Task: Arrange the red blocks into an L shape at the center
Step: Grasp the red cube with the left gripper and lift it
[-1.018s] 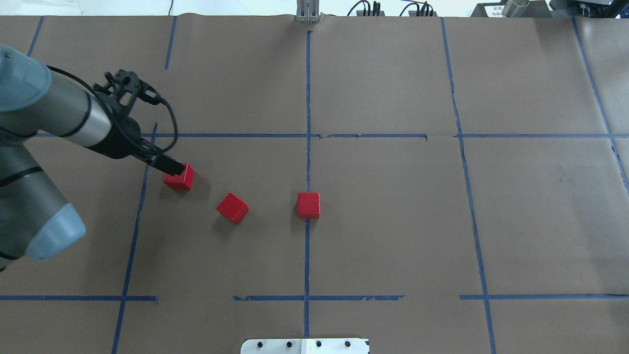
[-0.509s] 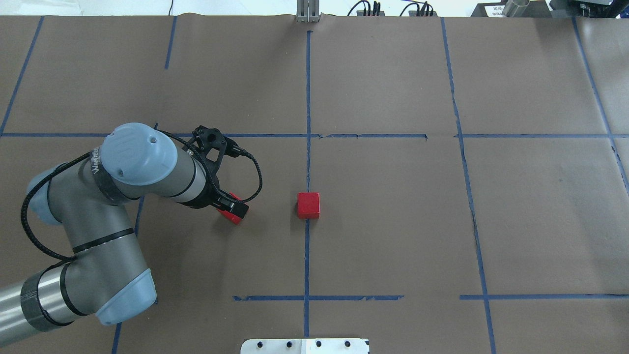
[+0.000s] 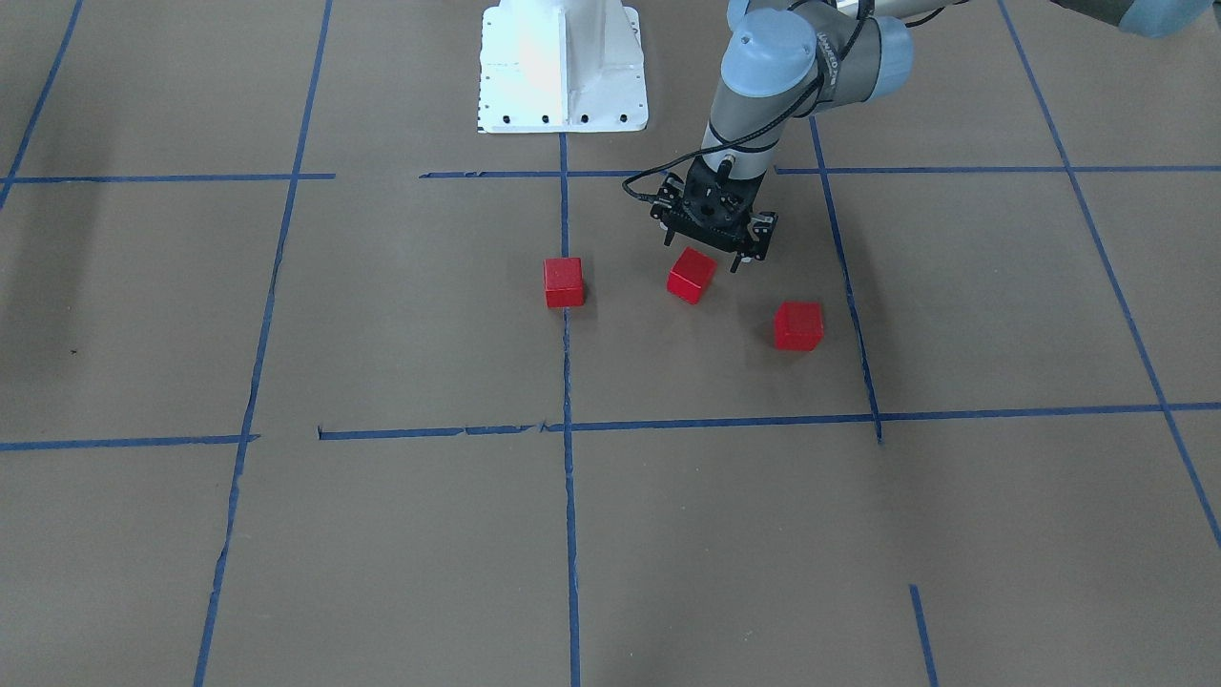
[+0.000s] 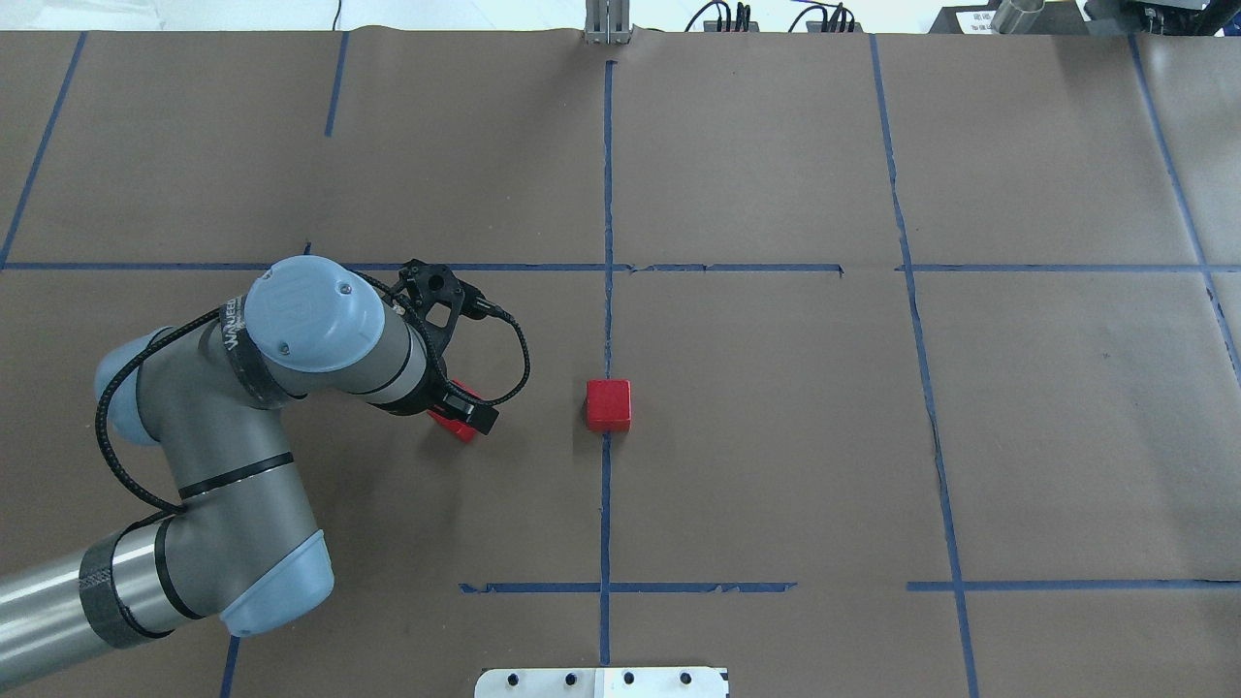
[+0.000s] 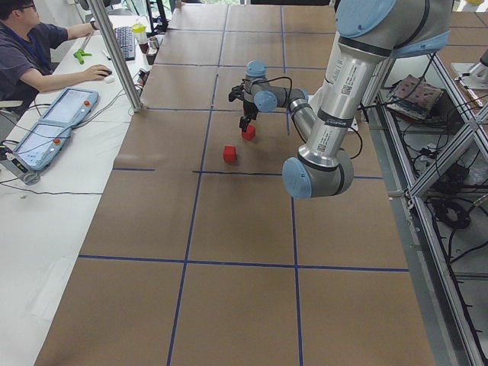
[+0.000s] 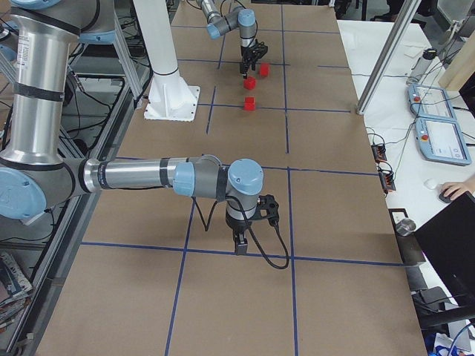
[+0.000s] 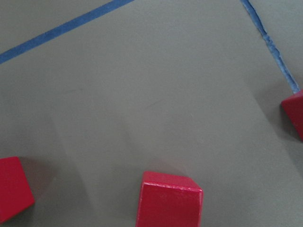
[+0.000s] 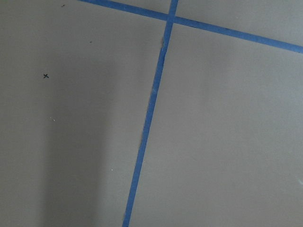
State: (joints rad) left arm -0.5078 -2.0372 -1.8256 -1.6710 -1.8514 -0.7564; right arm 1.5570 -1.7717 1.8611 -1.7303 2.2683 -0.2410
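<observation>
In the right side view the right gripper [image 6: 239, 243] is nearest, low in the middle of the frame. It points down at the paper [image 6: 334, 297], close to a crossing of blue tape [image 6: 290, 208]. Whether its jaws are apart or together I cannot tell, and its wrist view gives only paper and tape. The three blocks [image 6: 250, 84] are far off at the top of that frame, well apart from it.

In the front view, going up from the bottom edge, bare paper and tape lines come first. Then comes the right block [image 3: 798, 325], right of the frame's middle, lying flat just left of a vertical tape line. A little higher, the left block [image 3: 563, 282] sits at the centre [image 3: 569, 355], square on the long vertical line that runs down the middle of the frame. The middle block [image 3: 692, 275] lies between these two, highest of the three in the frame, turned at an angle to the tape. No block touches another; they form a loose bent row, not an L.

The left gripper [image 3: 704, 254] hangs over the middle block from its upper side, pointing down, jaws apart and clamped on nothing. Whether a finger touches the block I cannot tell. In the left wrist view that block fills the bottom centre, with the other two cut by the lower left and right edges. At the top of the front view stands the white base [image 3: 563, 76]
</observation>
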